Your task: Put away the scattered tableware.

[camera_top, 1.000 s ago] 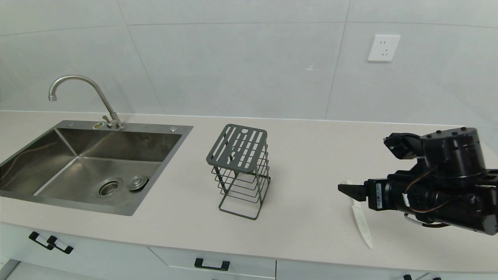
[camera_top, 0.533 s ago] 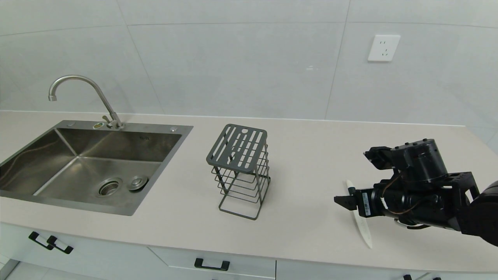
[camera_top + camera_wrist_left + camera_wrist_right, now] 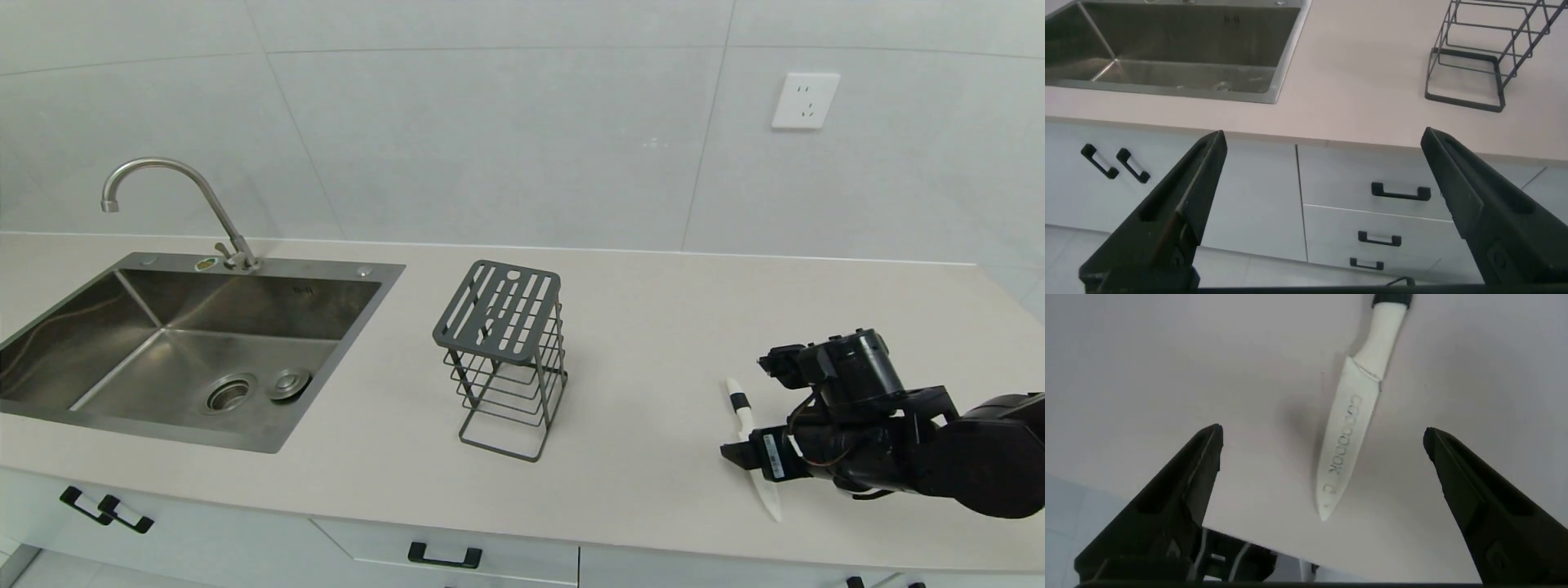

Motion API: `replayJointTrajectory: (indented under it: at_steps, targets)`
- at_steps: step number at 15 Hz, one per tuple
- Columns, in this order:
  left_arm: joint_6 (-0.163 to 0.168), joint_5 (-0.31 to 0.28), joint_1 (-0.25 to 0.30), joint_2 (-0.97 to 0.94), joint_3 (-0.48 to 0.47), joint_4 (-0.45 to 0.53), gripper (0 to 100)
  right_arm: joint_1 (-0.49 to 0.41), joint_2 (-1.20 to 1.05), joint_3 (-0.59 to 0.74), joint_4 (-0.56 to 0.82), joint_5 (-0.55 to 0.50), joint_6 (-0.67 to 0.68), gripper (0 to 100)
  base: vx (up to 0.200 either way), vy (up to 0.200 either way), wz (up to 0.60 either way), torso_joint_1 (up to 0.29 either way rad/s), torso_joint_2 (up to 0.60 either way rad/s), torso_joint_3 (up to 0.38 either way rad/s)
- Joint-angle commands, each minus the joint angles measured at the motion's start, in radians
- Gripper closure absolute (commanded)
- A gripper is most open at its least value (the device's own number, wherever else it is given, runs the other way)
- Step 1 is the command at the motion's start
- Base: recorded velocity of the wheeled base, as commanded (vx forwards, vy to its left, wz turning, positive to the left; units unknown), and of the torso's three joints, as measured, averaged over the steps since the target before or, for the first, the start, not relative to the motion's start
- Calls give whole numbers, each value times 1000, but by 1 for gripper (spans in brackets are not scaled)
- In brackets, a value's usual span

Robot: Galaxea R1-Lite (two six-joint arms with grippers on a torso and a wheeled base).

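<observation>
The knife lies flat on the counter near its front edge, toward the right end, tip pointing at that edge. Its blade is white, smooth and tapered, and its rounded handle carries a dark band. It is probably ceramic: light, stiff, brittle and slick. The right gripper hangs just above it, fingers spread wide on either side of the blade. The handle seems the safer hold. The slotted wire rack stands well apart, mid-counter.
</observation>
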Motion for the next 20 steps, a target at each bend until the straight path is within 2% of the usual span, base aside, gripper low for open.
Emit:
replayJointTrajectory:
  at_steps: [1, 5, 17, 18, 20]
  targets:
    - [0, 1, 0, 0, 0, 0, 0, -24, 84, -12, -35, -4, -16, 0, 0, 0, 0, 0, 0, 0]
    - [0, 1, 0, 0, 0, 0, 0, -48, 167, -117, -75, -6, -56, 0, 0, 0, 0, 0, 0, 0]
    - [-2, 1, 0, 0, 0, 0, 0, -48, 188, -126, -76, -27, -59, 0, 0, 0, 0, 0, 0, 0]
    - [-2, 1, 0, 0, 0, 0, 0, -50, 188, -123, -75, -29, -59, 100, 0, 0, 0, 0, 0, 0]
    - [-8, 1, 0, 0, 0, 0, 0, -56, 188, -80, -75, -29, -57, 100, 0, 0, 0, 0, 0, 0]
